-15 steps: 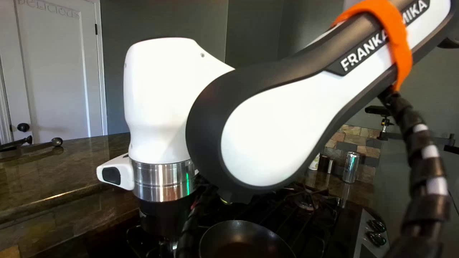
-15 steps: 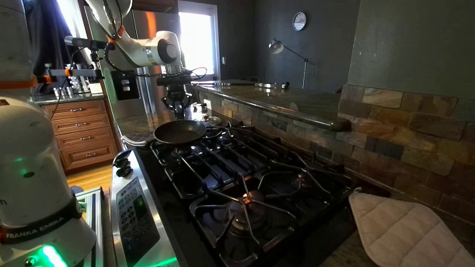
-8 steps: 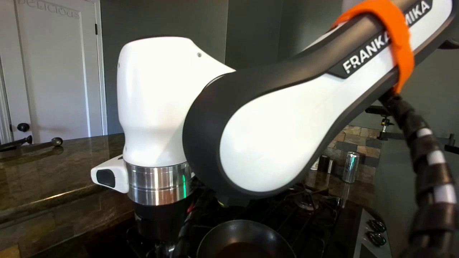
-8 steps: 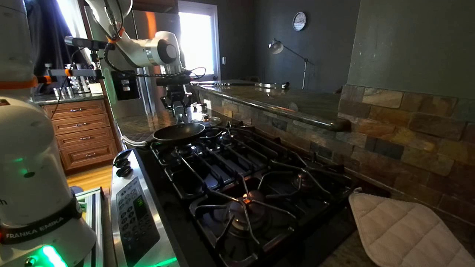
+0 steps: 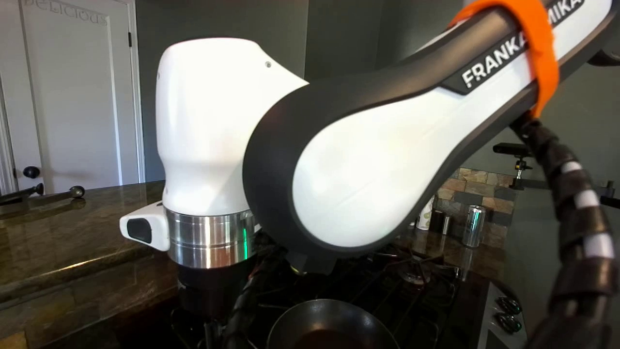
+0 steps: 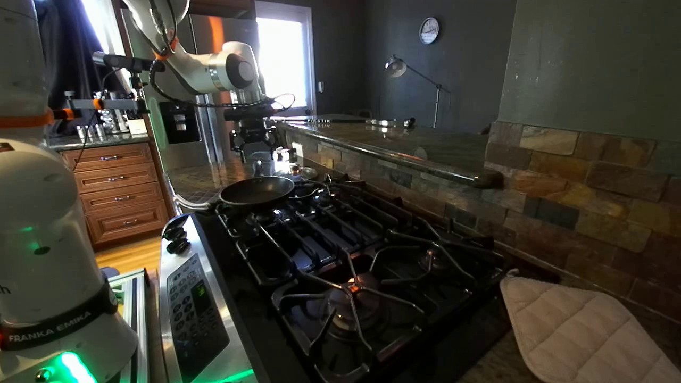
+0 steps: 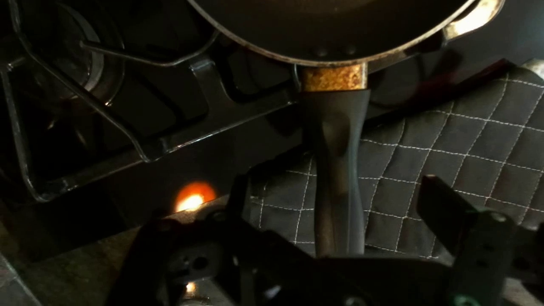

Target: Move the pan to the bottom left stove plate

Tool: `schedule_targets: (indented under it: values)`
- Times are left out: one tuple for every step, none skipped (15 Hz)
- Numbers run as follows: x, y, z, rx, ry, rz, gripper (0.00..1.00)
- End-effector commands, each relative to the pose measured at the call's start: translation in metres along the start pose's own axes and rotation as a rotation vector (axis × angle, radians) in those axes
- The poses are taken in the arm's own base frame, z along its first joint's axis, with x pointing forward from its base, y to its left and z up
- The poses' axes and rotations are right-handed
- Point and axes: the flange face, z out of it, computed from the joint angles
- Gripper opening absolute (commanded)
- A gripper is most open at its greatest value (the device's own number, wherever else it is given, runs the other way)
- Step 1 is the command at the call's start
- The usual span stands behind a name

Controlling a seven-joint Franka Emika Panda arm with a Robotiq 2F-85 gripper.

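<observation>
Pincer [image 7: 333,180] stands spread above handle [image 7: 340,170], gripping nothing. Pan [image 6: 256,190] rests on grate of stovetop [image 6: 250,303]. Likely step: release; next, retract upward.

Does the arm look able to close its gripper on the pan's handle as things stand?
Probably not yet. The gripper hangs open, its fingers on either side of the handle in the wrist view, with nothing seen in the way; the quilted cloth lies beneath. The gripper likely needs lowering first.

The pan [image 6: 257,190] I saw was dark, brownish inside; the cloth [image 7: 437,131] was blackish with white stitched squares, the arm [image 5: 373,179] white and black, its band [image 5: 540,53] orange.
</observation>
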Motion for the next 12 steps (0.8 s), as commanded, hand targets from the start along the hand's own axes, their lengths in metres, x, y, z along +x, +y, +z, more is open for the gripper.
schedule_targets:
  values:
    - [-0.009,-0.003,-0.009,0.01,-0.024,0.045,1.0]
    - [-0.012,-0.003,-0.013,0.011,-0.02,0.053,1.0]
    - [-0.016,-0.003,-0.015,0.0,-0.022,0.058,1.0]
    - [-0.021,-0.004,-0.019,-0.005,-0.013,0.054,1.0]
    - [-0.027,-0.003,-0.022,-0.012,-0.008,0.069,1.0]
    - [-0.033,-0.003,-0.025,-0.025,-0.002,0.065,1.0]
    - [-0.04,-0.003,-0.028,-0.046,0.009,0.051,1.0]
    - [-0.05,-0.002,-0.031,-0.061,-0.001,0.068,1.0]
    - [-0.057,-0.002,-0.034,-0.071,0.007,0.074,1.0]
    - [-0.067,-0.002,-0.038,-0.085,0.009,0.078,1.0]
    - [-0.076,-0.002,-0.042,-0.096,0.006,0.089,1.0]
    - [-0.085,-0.002,-0.042,-0.106,0.001,0.103,1.0]
